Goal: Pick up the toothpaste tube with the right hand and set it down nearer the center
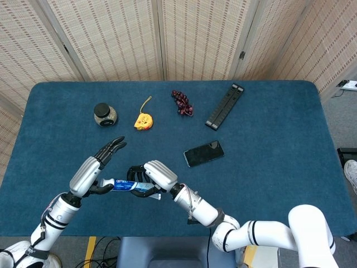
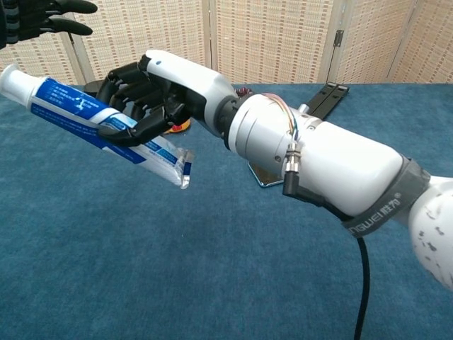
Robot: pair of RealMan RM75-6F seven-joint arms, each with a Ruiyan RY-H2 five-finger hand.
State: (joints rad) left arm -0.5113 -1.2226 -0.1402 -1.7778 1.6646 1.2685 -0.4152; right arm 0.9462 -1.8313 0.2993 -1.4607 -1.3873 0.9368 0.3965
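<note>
**Observer:** What has the right hand got?

**Operator:** I have the right hand [image 2: 145,95] wrapped around the toothpaste tube [image 2: 92,120]. The dark fingers [image 2: 138,127] curl under and over its middle, so the grip is closed on it. In the chest view the tube is in the air, tilted, white cap end up and to the left, crimped clear tail hanging lower to the right.

**Observer:** And where does that put it over the worktop?

**Operator:** From the head view, the toothpaste tube [image 1: 127,185] sits above the near left part of the blue worktop [image 1: 279,145], lying roughly crosswise, with the right hand [image 1: 150,176] on its right half. I see it held clear of the cloth in the chest view.

**Observer:** The left hand?

**Operator:** My left hand [image 1: 95,167] is right beside the cap end. Its fingers are spread and pointing away up the worktop, while the thumb reaches toward the tube. I cannot tell whether it touches the cap. In the chest view only its fingertips [image 2: 64,18] show at the top left corner, apart from one another and holding nothing.

**Observer:** Anything else on the worktop?

**Operator:** A dark phone [image 1: 204,153] lies just beyond the right hand. Farther back sit a small round jar [image 1: 105,114], a yellow tape measure [image 1: 143,120], a dark red beaded cluster [image 1: 182,103], and a long black bar [image 1: 225,106] lying at an angle.
</note>
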